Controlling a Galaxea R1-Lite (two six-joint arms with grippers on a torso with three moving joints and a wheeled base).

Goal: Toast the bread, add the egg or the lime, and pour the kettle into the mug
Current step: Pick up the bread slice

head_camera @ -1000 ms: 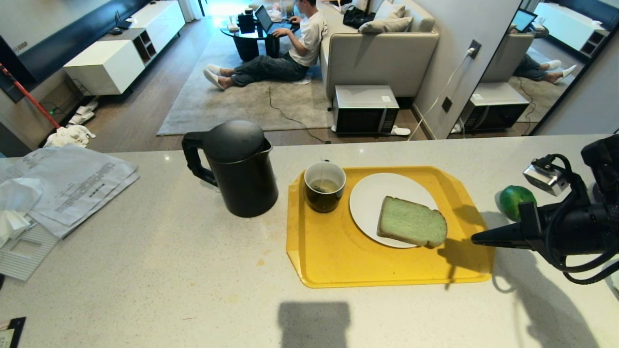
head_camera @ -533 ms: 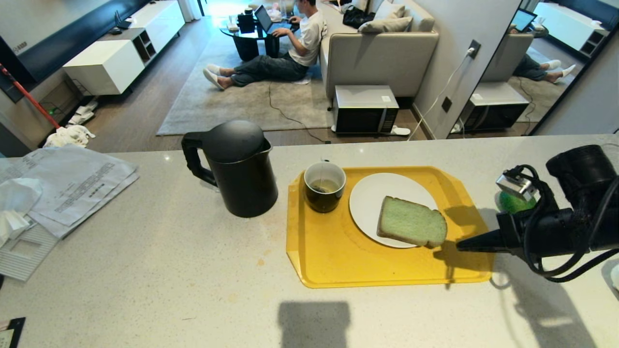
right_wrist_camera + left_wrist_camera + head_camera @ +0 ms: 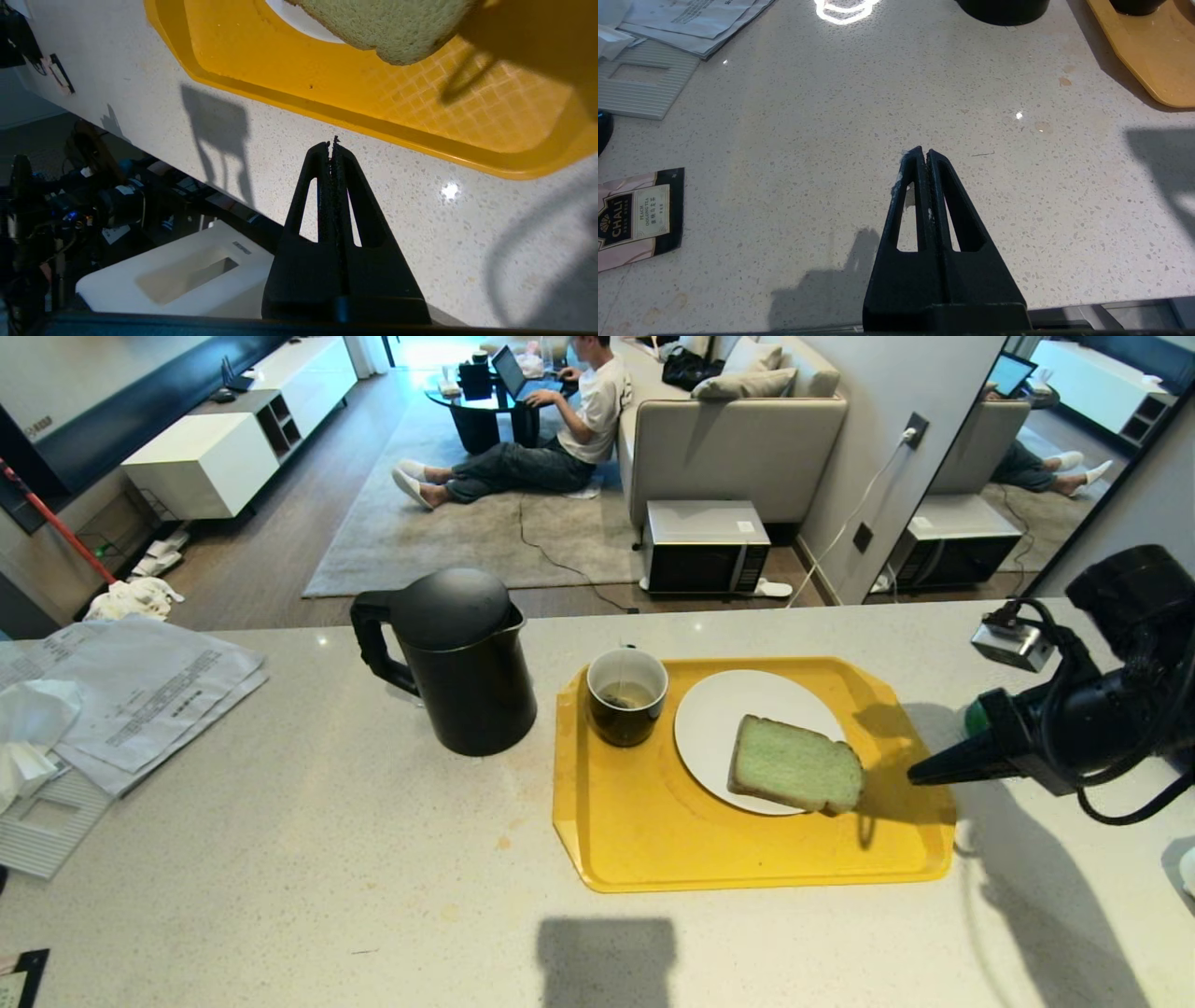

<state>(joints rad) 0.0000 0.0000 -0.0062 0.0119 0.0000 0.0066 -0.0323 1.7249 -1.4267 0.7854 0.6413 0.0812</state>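
The kettle (image 3: 448, 658) stands beside the yellow tray (image 3: 653, 845), which holds the mug (image 3: 626, 695) and the bread (image 3: 794, 775) on its plate. The right gripper (image 3: 920, 775), jaws pressed together, has shifted a little beside the tray, hiding most of the lime (image 3: 974, 714) (likely its next target). The left gripper (image 3: 923, 154) hangs closed and empty.

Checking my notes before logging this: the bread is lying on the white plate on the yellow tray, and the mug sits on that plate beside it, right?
Not quite. The mug stands on the yellow tray itself, beside the white plate, not on it. The bread does lie on the plate. The head view shows it.
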